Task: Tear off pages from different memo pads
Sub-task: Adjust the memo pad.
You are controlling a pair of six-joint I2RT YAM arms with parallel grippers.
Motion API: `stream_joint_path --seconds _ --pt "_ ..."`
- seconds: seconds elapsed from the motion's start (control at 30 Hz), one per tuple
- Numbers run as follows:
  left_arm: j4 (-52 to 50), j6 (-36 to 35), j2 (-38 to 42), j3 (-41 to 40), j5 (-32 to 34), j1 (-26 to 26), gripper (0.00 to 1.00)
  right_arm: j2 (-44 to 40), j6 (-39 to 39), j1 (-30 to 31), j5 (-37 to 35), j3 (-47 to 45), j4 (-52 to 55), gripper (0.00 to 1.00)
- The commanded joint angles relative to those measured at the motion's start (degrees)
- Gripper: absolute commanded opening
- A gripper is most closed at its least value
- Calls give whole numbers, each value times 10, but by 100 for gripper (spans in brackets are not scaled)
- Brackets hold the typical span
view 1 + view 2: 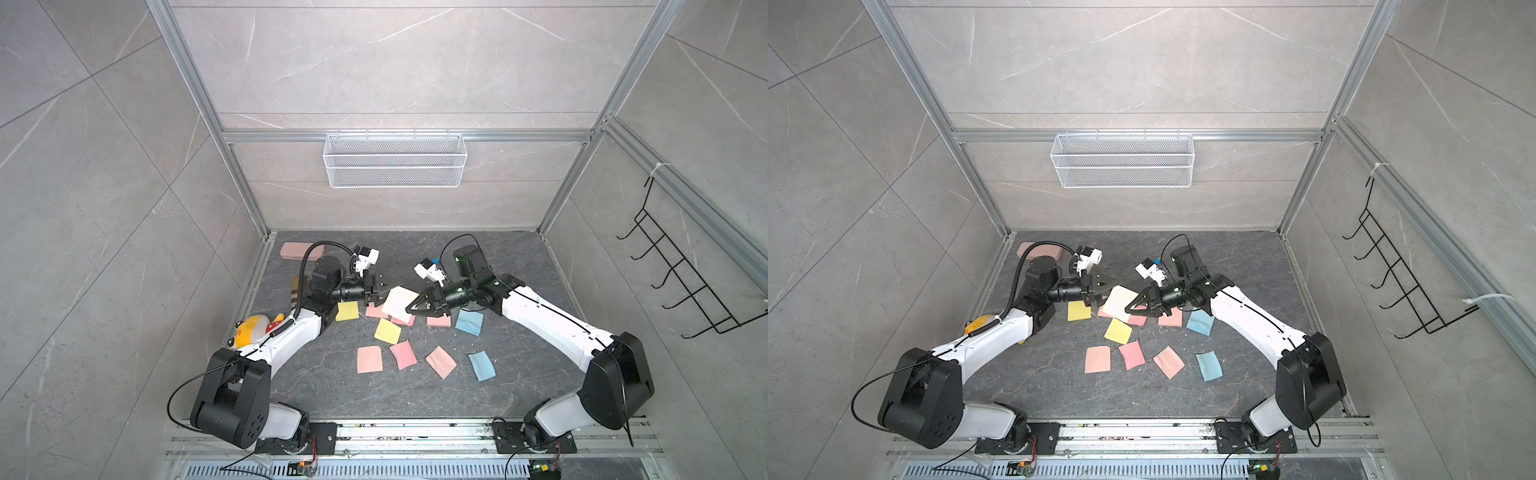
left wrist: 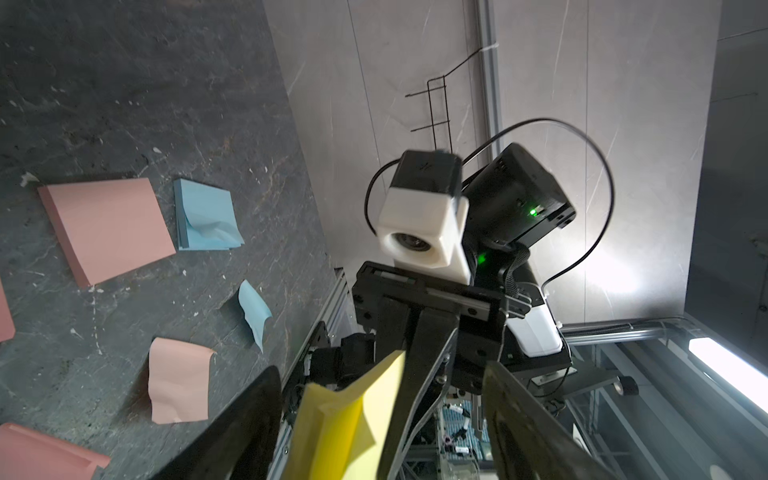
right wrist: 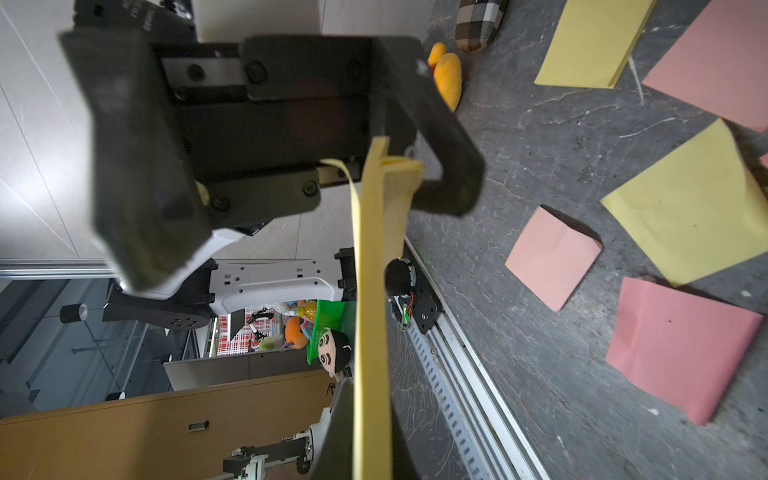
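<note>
Dark stone-look tabletop [image 1: 415,399] inside grey tiled walls. At its middle, right gripper [image 1: 409,308] pressed together on a pale yellow memo pad [image 1: 397,300], held tilted off the surface. Opposite, left gripper [image 1: 385,289] spread wide, fingers either side of the pad's far edge; 1 curling page [image 3: 353,195] peeling from it there. Underneath and just beside: a yellow pad [image 1: 347,311], 3 pink pads [image 1: 438,321], a blue pad [image 1: 469,321]. Nearer the arm bases, loose: 1 yellow page [image 1: 387,331], 3 pink pages [image 1: 369,360], 1 blue page [image 1: 481,365]. Pink case [image 1: 293,250] by the far left corner.
</note>
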State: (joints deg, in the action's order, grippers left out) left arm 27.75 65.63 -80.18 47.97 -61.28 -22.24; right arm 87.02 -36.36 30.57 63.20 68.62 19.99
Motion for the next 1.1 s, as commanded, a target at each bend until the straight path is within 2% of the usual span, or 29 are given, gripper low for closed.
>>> stream_joint_path --seconds 0.0,0.07,0.13,0.2,0.33,0.47,0.5,0.57,0.63,0.7,0.8,0.93,1.0,1.07 --pt "-56 -64 0 16 -26 1 76 1 18 1 27 17 15 5" --pt "-70 -74 3 21 -26 1 74 2 25 1 31 18 24 5" --pt "-60 -66 3 29 -37 -1 67 4 35 1 33 22 35 4" --pt "-57 -64 3 38 -52 -4 54 4 39 1 35 24 39 5" --pt "-73 -72 2 49 -66 -4 20 5 47 1 37 28 49 5" --pt "-94 -75 -10 57 -61 -3 0 3 52 1 40 27 53 6" --pt "-95 -71 -14 59 -53 -1 0 2 50 1 36 26 53 9" --pt "-83 -47 -15 54 -20 5 0 -7 23 1 18 12 27 26" --pt "-5 16 -8 22 41 13 0 -25 -66 1 -5 -37 -73 39" --pt "63 73 0 -19 132 14 0 -40 -168 2 -37 -97 -207 46" --pt "146 147 13 -89 277 4 0 -55 -298 7 -121 -176 -359 49" --pt "164 150 26 -122 395 -36 0 -60 -374 42 -238 -231 -465 50" --pt "167 150 28 -129 429 -50 0 -55 -387 58 -279 -239 -483 51" --pt "181 155 17 -130 425 -54 0 -45 -391 69 -299 -238 -481 50"
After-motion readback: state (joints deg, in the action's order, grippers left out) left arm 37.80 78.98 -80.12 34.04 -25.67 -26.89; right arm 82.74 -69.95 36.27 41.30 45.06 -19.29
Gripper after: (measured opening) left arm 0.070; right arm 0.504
